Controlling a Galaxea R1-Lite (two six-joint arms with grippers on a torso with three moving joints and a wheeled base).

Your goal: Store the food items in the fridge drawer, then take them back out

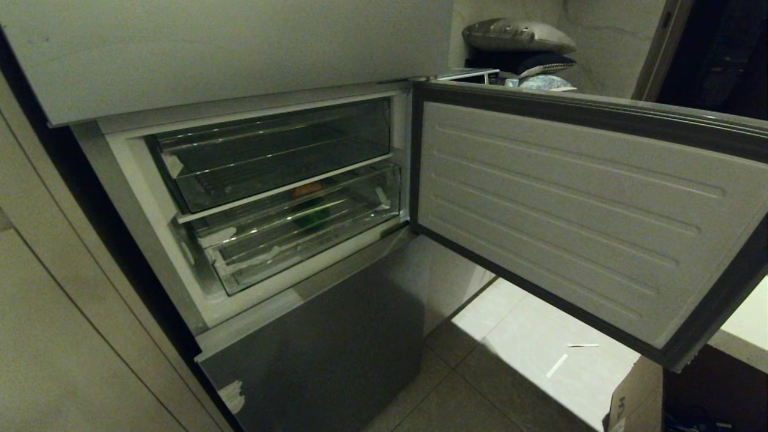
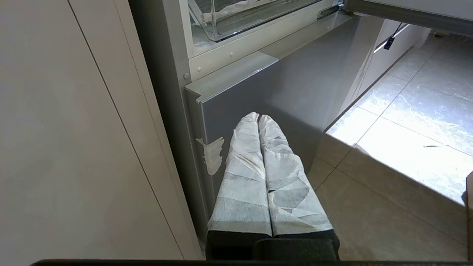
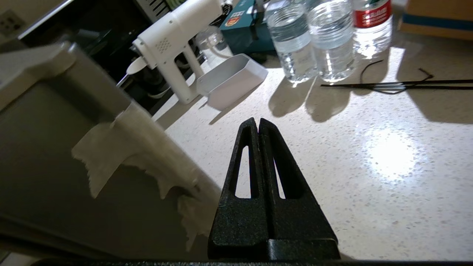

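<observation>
STEP: retrieval being staged | fridge drawer [image 1: 300, 237] is standing closed, food items [image 1: 308, 191] being held inside | right hand [image 3: 258, 122] pinched shut, empty, being held over tabletop [image 3: 369, 177] | left hand [image 2: 258, 117] shut, empty, parked | NEXT: drawer front is to be gripped and pulled out.

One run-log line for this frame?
fridge door: open | fridge drawer: in | right end effector: shut, empty, over counter | left end effector: shut, parked

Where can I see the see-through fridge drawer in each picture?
Head view: the drawer sits left of middle, the lower of two clear bins, inside the open fridge.
Left wrist view: only its front corner shows, at the top edge, above the shut left gripper.
Right wrist view: not in it; the shut right gripper is over a counter.
Shared landmark: the grey door below the drawer.
</observation>
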